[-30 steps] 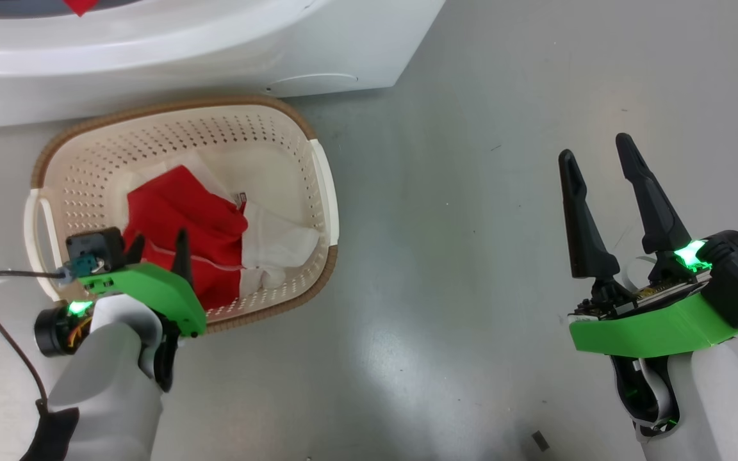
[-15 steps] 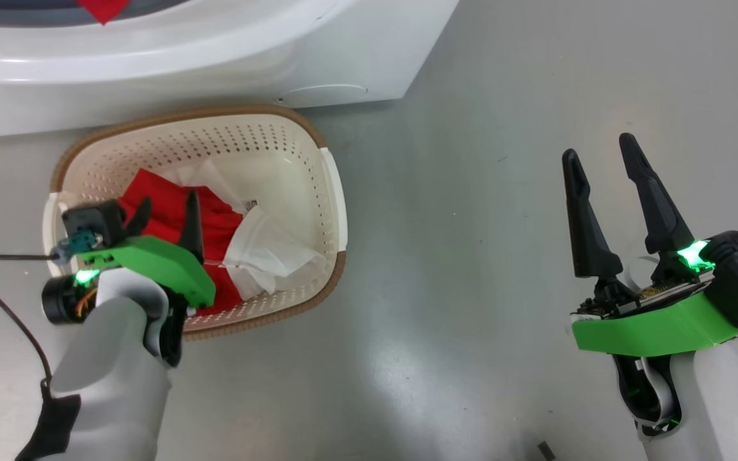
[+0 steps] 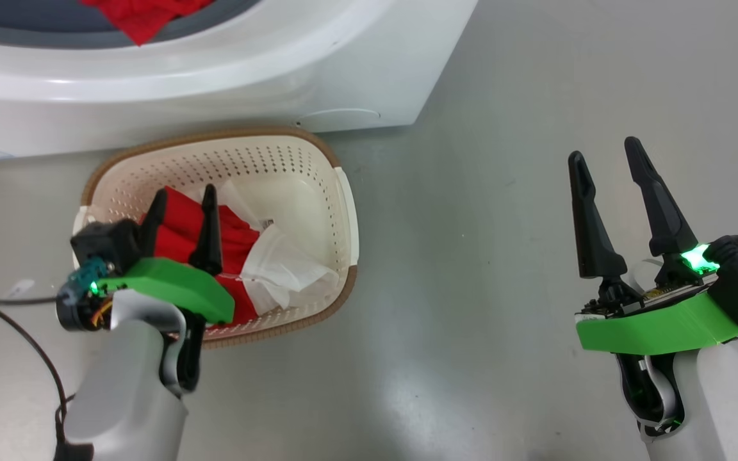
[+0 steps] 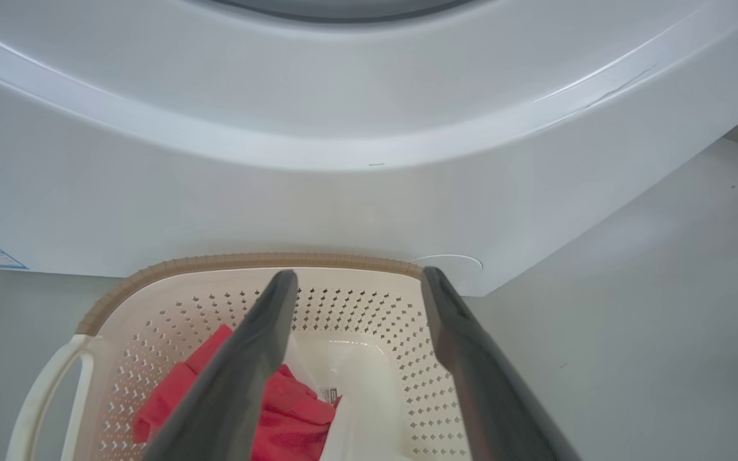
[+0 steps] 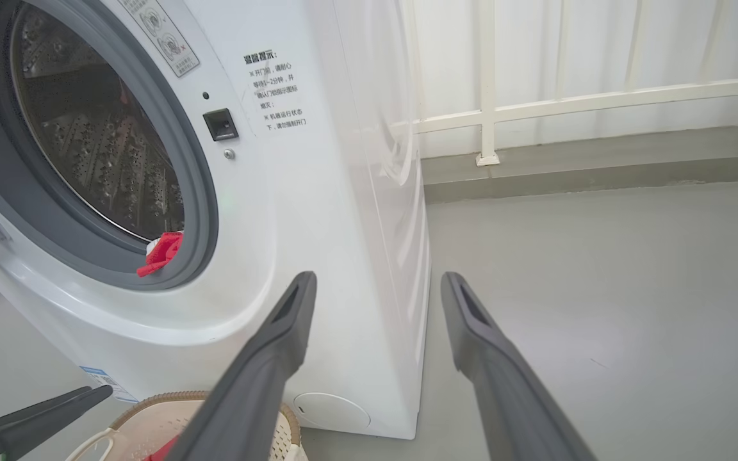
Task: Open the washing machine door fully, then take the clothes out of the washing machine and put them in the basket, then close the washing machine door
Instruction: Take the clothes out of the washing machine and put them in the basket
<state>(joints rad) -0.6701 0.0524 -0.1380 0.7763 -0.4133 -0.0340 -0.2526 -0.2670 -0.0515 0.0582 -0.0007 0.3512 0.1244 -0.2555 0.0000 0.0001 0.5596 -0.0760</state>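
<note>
Clothes (image 3: 180, 224) lie in the basket (image 3: 345, 211), right under and just ahead of my left gripper (image 3: 184, 192); its jaws stand apart, holding nothing. Beyond them, a red piece (image 3: 141, 16) hangs over the washer (image 3: 279, 70) ring (image 5: 205, 211). My right gripper (image 3: 603, 150) has its jaws spread and empty, with bare floor (image 3: 471, 288) ahead.

Red-and-white clothes (image 3: 237, 246), cream perforated brown-rimmed basket (image 3: 260, 163), white washing machine (image 3: 215, 83), perhaps dimpled steel drum (image 5: 87, 147)
</note>
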